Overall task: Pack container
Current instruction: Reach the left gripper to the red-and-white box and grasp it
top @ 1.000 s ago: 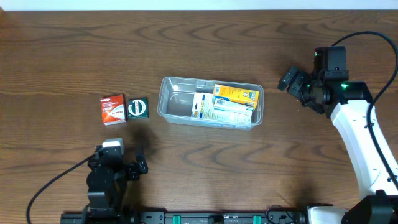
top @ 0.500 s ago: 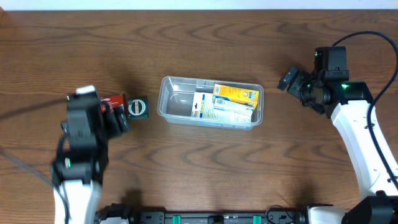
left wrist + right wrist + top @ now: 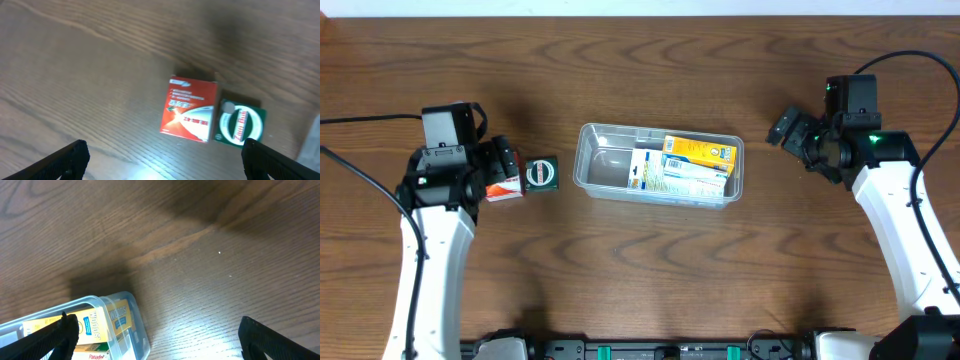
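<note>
The clear container (image 3: pixel 603 165) sits mid-table. In its right half lie a yellow box (image 3: pixel 698 152) and a white and blue box (image 3: pixel 665 176). A red box (image 3: pixel 504 185) and a green box (image 3: pixel 541 173) lie side by side on the table to its left. My left gripper (image 3: pixel 504 163) hovers over the red box, open and empty. In the left wrist view the red box (image 3: pixel 190 108) and green box (image 3: pixel 240 124) lie ahead of the wide-open gripper (image 3: pixel 165 165). My right gripper (image 3: pixel 786 128) is open and empty, right of the container. The right wrist view shows the container's corner (image 3: pixel 131 311).
Brown wooden table (image 3: pixel 640 270) all round. The left arm's black cable (image 3: pixel 360 120) trails off to the left edge. The right arm's white link (image 3: pixel 905 230) runs along the right side.
My left arm has swung up from the table's front edge to the far left, and its gripper now hangs over the red box. The right arm and the boxes have not moved.
</note>
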{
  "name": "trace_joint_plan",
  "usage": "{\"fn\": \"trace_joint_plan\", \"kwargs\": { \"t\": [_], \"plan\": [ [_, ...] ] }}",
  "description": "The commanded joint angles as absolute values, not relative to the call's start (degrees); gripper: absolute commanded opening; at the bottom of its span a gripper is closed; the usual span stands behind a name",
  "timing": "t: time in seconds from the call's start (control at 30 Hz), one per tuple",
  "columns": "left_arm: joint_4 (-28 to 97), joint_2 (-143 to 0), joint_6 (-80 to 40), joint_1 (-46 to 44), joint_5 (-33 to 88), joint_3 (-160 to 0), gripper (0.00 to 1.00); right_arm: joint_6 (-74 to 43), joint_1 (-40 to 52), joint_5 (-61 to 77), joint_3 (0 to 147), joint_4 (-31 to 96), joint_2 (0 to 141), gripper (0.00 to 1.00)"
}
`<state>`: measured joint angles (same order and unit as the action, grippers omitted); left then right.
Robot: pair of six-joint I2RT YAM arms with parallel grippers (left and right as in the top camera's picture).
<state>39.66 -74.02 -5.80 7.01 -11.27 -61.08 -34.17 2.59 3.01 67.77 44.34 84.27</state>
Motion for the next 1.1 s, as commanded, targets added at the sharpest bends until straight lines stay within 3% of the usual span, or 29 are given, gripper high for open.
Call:
{"fn": "trace_joint_plan", "kwargs": {
  "t": [0.0,0.33,0.93,1.07],
  "plan": [
    [39.6,-78.2,-5.3,9.3,-11.3,-62.1,0.98,-35.1,2.3,3.0,68.1,44.4,83.2,0.99],
    [35.8,-93.6,2.8,10.6,-3.0,-62.1,0.98,-35.1,2.3,3.0,68.1,44.4,83.2,0.99],
    [28.5,-102.9,7.9,10.5,0.9,-62.1,1.0,-35.1,2.3,3.0,68.1,44.4,83.2,0.99],
    [26.8,-104.6,7.9,10.5,0.4,-62.1,0.93,-35.1,2.3,3.0,68.1,44.4,83.2,0.99]
  ]
}}
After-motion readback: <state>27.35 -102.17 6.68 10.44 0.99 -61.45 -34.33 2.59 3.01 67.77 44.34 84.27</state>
